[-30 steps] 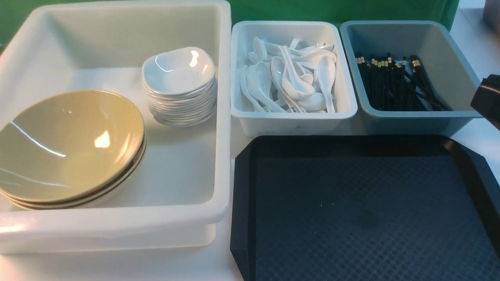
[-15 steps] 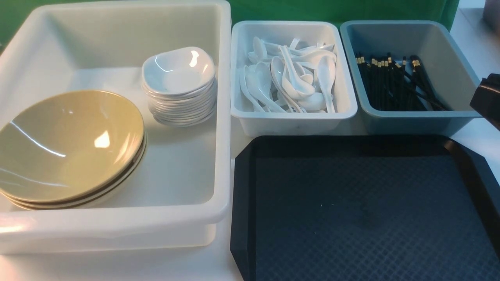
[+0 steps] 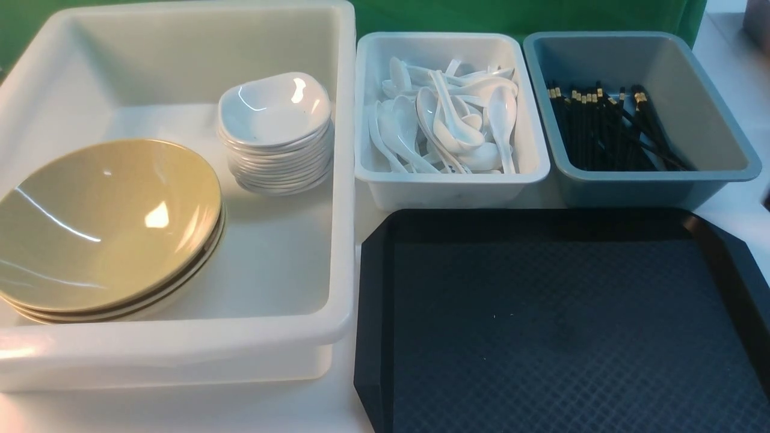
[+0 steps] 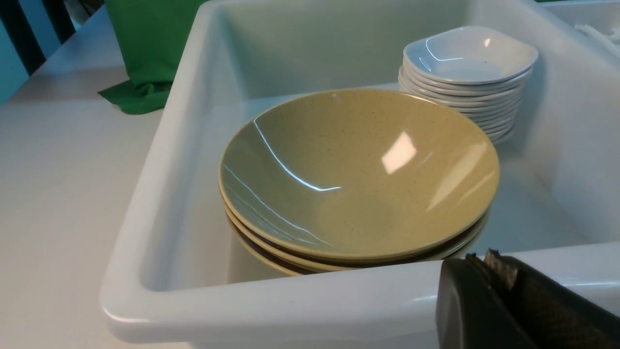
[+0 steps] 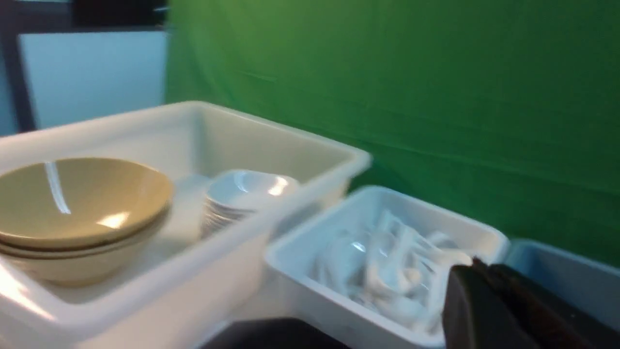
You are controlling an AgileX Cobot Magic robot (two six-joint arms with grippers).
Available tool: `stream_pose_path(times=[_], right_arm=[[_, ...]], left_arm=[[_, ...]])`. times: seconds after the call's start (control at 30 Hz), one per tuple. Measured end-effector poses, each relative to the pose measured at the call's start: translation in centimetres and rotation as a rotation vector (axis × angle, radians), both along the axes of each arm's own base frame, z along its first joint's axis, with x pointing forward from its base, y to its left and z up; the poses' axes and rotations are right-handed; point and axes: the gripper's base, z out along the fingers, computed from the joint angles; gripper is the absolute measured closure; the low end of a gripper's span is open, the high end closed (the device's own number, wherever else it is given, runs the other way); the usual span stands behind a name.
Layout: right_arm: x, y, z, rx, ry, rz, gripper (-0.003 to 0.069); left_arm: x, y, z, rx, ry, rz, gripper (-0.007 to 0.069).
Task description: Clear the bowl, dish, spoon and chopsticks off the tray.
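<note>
The big black plastic tray (image 3: 565, 325) is seen bare. The right gripper (image 5: 489, 286) has been pulled away from the grey-blue bin of black chopsticks (image 3: 607, 129) and is clenched on nothing, like the left gripper (image 4: 489, 271). The clearing looks finished

Open floor across the whole black tray (image 3: 559, 337), only a low raised rim around it. Behind it, side by side and nearly touching: white bin (image 3: 448, 186) heaped with spoons (image 3: 448, 123), grey-blue bin (image 3: 710, 102) with chopsticks (image 3: 601, 129) packed along its left half, right half bare. To the left, tall-walled white tub (image 3: 180, 343); bowl stack (image 3: 108, 225) fills its near left, dish stack (image 3: 275, 132) its far right, with bare floor between and near right.
</note>
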Motion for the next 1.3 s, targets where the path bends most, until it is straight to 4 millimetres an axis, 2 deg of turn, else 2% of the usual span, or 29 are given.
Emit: stream_pose_path(times=[0.1, 0.13, 0.3, 0.4, 0.57, 1.3], right_arm=[[-0.7, -1.8, -4.4, -0.009, 0.072, -0.155, 0.0628], [-0.8, -2.0, -5.0, -0.018, 0.089, -0.177, 0.0628], [-2.5, -4.1, -11.7, -0.042, 0.222, -0.418, 0.0629], [-3.2, -4.6, -13.3, -0.013, 0.238, -0.508, 0.0629], [-3.6, -5.1, -13.8, -0.007, 0.274, -0.586, 0.0629], [-3.6, -5.0, -13.8, 0.036, 0.281, -0.581, 0.0627]], left_arm=[[0.0, 0.0, 0.0, 0.000, 0.000, 0.000, 0.0636], [0.0, 0.0, 0.0, 0.000, 0.000, 0.000, 0.0636], [0.0, 0.0, 0.0, 0.000, -0.001, 0.000, 0.0636], [0.0, 0.0, 0.0, 0.000, -0.001, 0.000, 0.0636], [0.0, 0.0, 0.0, 0.001, -0.003, 0.000, 0.0636], [0.0, 0.0, 0.0, 0.002, -0.003, 0.001, 0.0636]])
